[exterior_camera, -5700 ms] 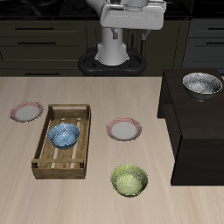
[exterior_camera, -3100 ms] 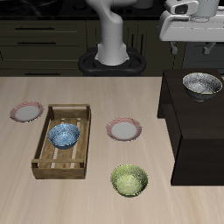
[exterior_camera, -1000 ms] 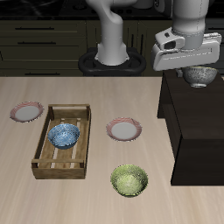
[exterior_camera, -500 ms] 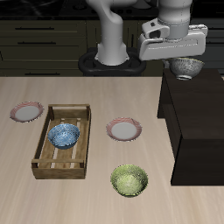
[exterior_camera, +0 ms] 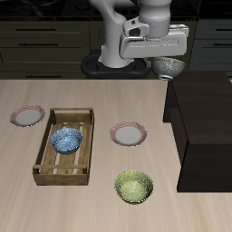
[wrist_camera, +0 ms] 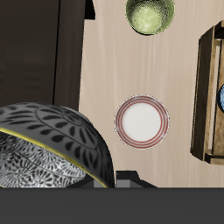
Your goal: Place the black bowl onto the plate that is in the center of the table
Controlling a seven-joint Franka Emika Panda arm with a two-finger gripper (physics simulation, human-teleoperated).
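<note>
My gripper (exterior_camera: 167, 60) is shut on the rim of the black bowl (exterior_camera: 169, 67) and holds it in the air near the table's back edge, just off the dark cabinet's corner. In the wrist view the black bowl (wrist_camera: 52, 144) fills the near field, with its pale speckled pattern and light rim. The plate (exterior_camera: 128, 135) with the pink-red rim lies flat in the middle of the table (exterior_camera: 91, 204), nearer the front than the bowl and well below it. It also shows in the wrist view (wrist_camera: 141, 121), beside the bowl's edge, with nothing on it.
A dark cabinet block (exterior_camera: 204, 127) stands beside the plate. A wooden tray (exterior_camera: 47, 149) holds a blue bowl (exterior_camera: 66, 140). A yellow-green bowl (exterior_camera: 133, 187) sits near the front edge. A second pink-rimmed plate (exterior_camera: 27, 115) lies beside the tray.
The gripper came down on the black bowl on the cabinet, shut on it and lifted it. It has since carried it sideways off the cabinet toward the table's middle.
</note>
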